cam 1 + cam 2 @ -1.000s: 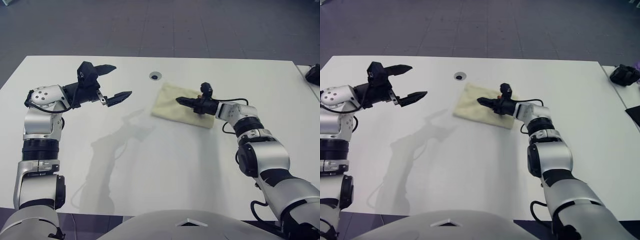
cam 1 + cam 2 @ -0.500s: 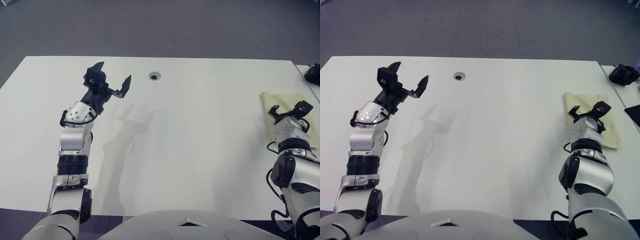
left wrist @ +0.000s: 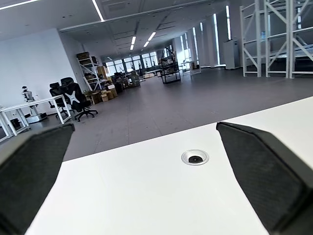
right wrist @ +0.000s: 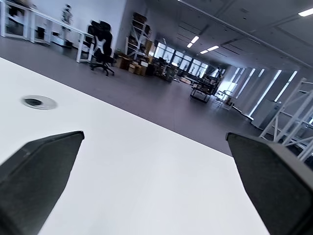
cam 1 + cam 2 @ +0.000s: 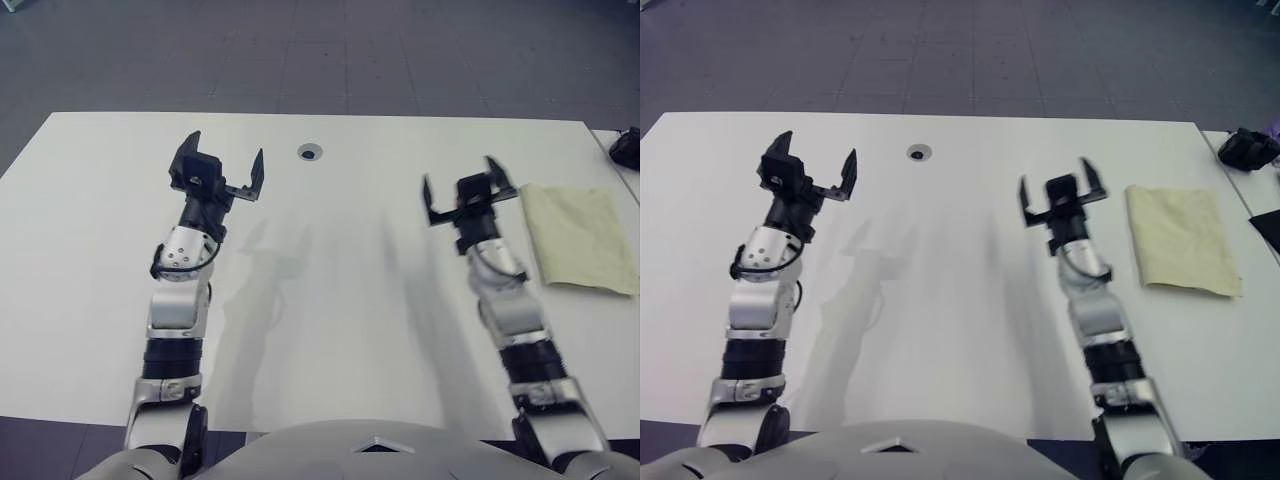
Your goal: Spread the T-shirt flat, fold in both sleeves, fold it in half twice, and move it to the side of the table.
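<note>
The T-shirt (image 5: 580, 237), pale yellow and folded into a small flat rectangle, lies at about 3 o'clock on the white table (image 5: 330, 300), close to its right edge, touched by neither arm. The right gripper (image 5: 459, 178) stands raised above the table at roughly 2 o'clock, near the shirt's left border but apart from it, with its two dark fingers (image 4: 34, 171) spread wide and nothing between them. The left gripper (image 5: 225, 158) is held up at about 10 o'clock, well apart from the shirt, its fingers (image 3: 264, 171) likewise released and holding nothing. A round cable grommet (image 5: 311, 152) sits in the tabletop at 12 o'clock, between the two grippers and farther out toward the far edge. Beyond the table's right corner, at about 2 o'clock, a dark object (image 5: 1248, 148) rests on what seems to be a neighbouring surface; what it is cannot be told. Behind the table stretches grey floor, with office chairs (image 3: 73, 98) and metal shelving (image 3: 274, 34) in the room beyond.
</note>
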Motion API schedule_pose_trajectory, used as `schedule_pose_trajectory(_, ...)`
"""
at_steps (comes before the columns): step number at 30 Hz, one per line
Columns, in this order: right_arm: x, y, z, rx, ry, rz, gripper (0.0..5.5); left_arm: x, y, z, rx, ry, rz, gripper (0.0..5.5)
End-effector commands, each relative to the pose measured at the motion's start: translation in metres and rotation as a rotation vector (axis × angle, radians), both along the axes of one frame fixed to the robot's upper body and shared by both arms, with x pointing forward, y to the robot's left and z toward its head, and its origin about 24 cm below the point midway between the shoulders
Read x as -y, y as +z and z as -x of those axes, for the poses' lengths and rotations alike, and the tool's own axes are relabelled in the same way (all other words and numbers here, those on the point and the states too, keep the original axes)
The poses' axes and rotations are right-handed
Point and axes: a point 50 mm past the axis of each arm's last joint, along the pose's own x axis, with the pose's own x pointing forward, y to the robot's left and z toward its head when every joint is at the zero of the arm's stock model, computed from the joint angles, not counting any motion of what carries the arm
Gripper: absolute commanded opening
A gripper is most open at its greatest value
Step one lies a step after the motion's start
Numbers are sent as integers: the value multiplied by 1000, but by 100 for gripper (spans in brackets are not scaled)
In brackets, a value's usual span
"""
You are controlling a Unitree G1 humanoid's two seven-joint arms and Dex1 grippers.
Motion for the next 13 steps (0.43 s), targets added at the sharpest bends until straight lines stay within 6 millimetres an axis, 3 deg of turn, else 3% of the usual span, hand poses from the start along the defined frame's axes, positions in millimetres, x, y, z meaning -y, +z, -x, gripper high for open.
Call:
schedule_pose_trajectory(1,1,7,4,48,-53,-42,493,14,-5,6,16,30,11,513)
schedule_pose_trajectory(8,1,-5,5,-28,-163,-121,379,16,3,14,114,56,-46,393)
schedule_pose_trajectory(13,-12,-9,10,-41,-166,-158,298,14,6,10,126,52,-43,308)
